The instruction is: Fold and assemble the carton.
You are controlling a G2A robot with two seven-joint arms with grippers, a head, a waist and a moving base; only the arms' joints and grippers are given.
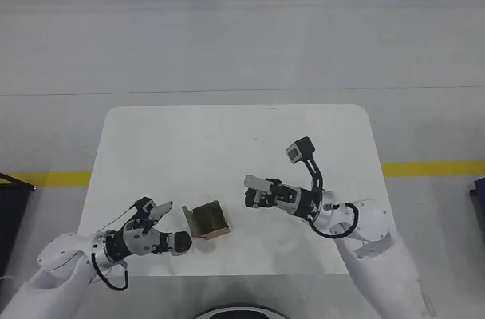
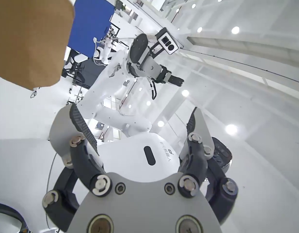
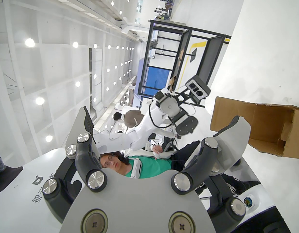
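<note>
Top view: the carton point(image 1: 207, 220) sits part-folded near the robot-side edge of the counter point(image 1: 226, 135), between my left fingers point(image 2: 81, 127) and right fingers point(image 3: 87, 120), both spread and empty. A one-sided push could slide it off.

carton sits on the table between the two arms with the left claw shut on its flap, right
Not quite. The carton does sit on the table between the two arms, but the left claw is open and holds nothing, as the left wrist view shows.
</note>
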